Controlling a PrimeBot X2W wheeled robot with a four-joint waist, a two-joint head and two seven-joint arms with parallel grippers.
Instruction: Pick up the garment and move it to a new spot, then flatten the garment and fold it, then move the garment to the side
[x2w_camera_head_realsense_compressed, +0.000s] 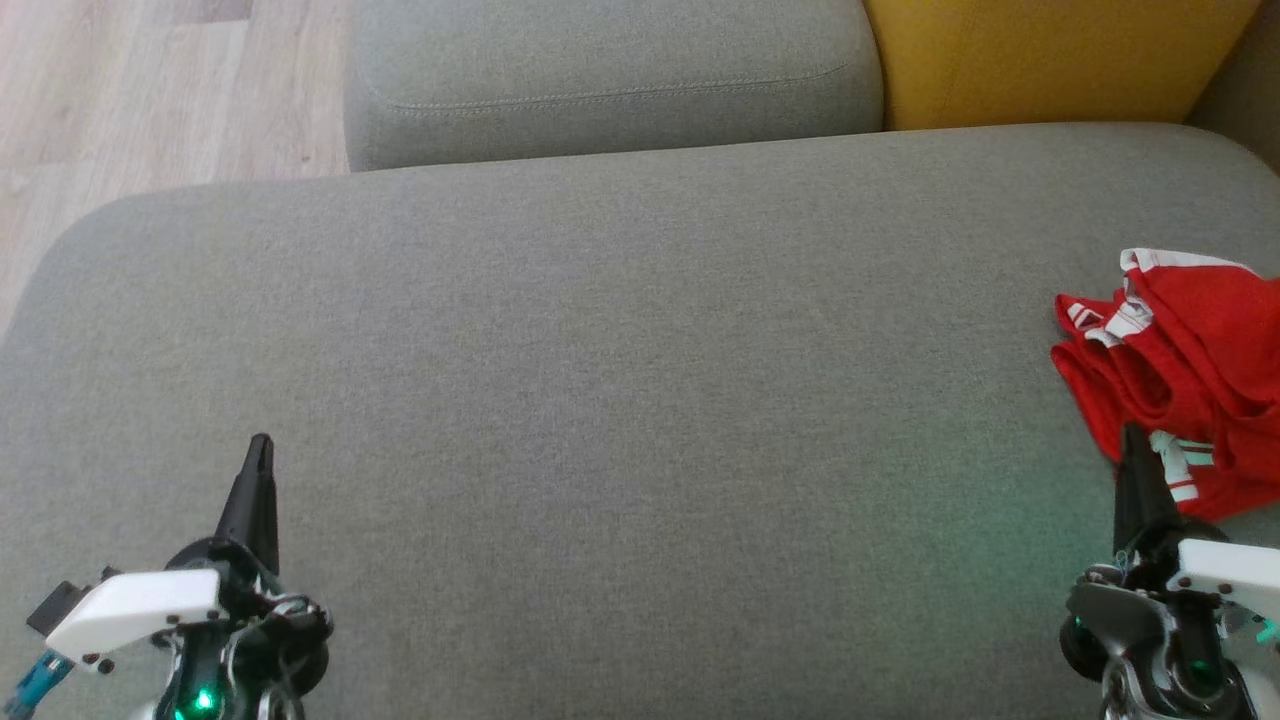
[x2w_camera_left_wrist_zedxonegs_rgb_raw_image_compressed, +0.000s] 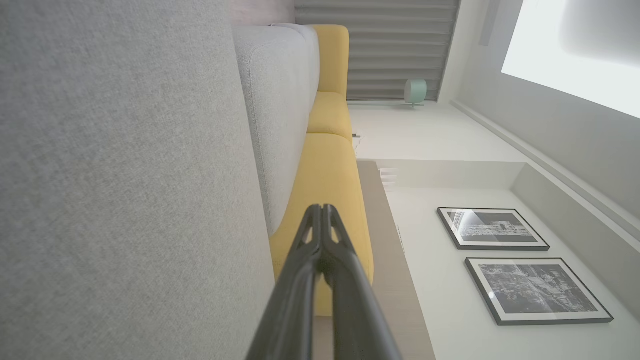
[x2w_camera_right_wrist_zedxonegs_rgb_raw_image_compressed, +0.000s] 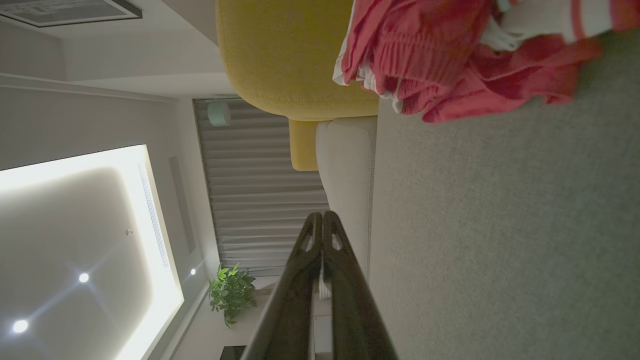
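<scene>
Crumpled red garment (x2w_camera_head_realsense_compressed: 1190, 370), white-trimmed, bunched on woven grey cushion (x2w_camera_head_realsense_compressed: 600, 400); left fingers (x2w_camera_head_realsense_compressed: 255, 490), right fingers (x2w_camera_head_realsense_compressed: 1138, 480) pinched closed, empty.

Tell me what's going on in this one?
A two-armed robot faces a wide grey fabric sofa seat. A crumpled red garment with white trim lies at the seat's right edge, unfolded. The right gripper is shut and empty, with its tip over the garment's near edge. The left gripper, also shut and empty, sits over bare fabric at the lower left. The garment has not been picked up yet.
</scene>
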